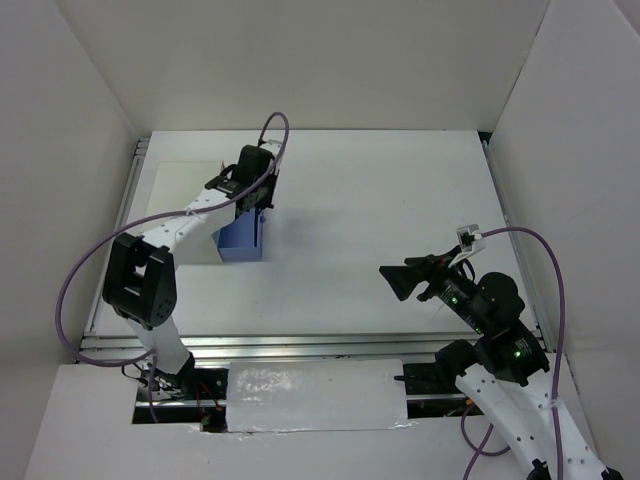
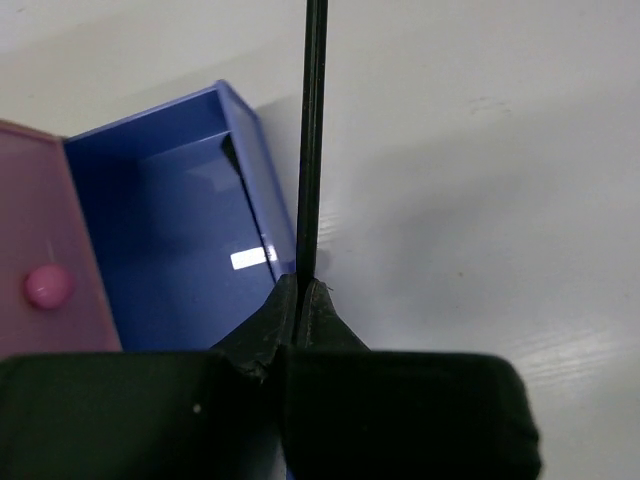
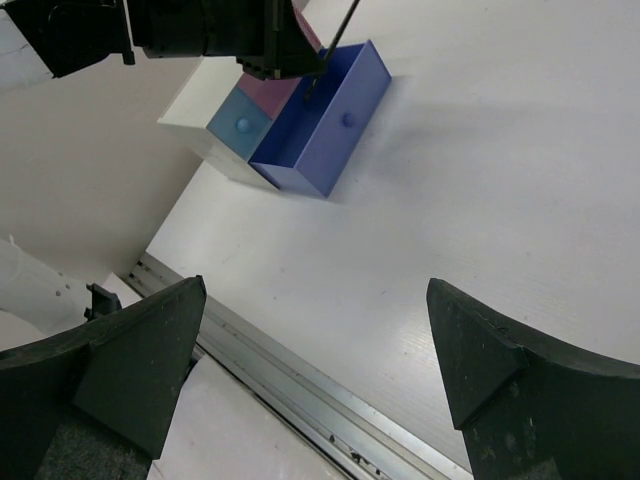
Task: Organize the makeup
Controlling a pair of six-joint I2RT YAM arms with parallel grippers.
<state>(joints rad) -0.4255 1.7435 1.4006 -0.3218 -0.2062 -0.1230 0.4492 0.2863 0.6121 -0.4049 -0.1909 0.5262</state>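
RISK: you hold the thin black pencil (image 2: 313, 140) pinched in the closed left gripper (image 2: 300, 300) above the blue drawer's (image 2: 170, 230) right wall; released here, it may tip onto the table (image 2: 480, 150) | CONTAINERS: open blue drawer holds a long dark item; pink drawer (image 2: 45, 260) shut | right gripper (image 3: 320, 370) fully open, empty.

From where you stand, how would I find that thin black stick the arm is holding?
Look to the white box with drawers at the table's far left; its blue drawer is pulled open. Just above that drawer, the left end effector pinches a thin black pencil, the only long, slender, dark thing held there.
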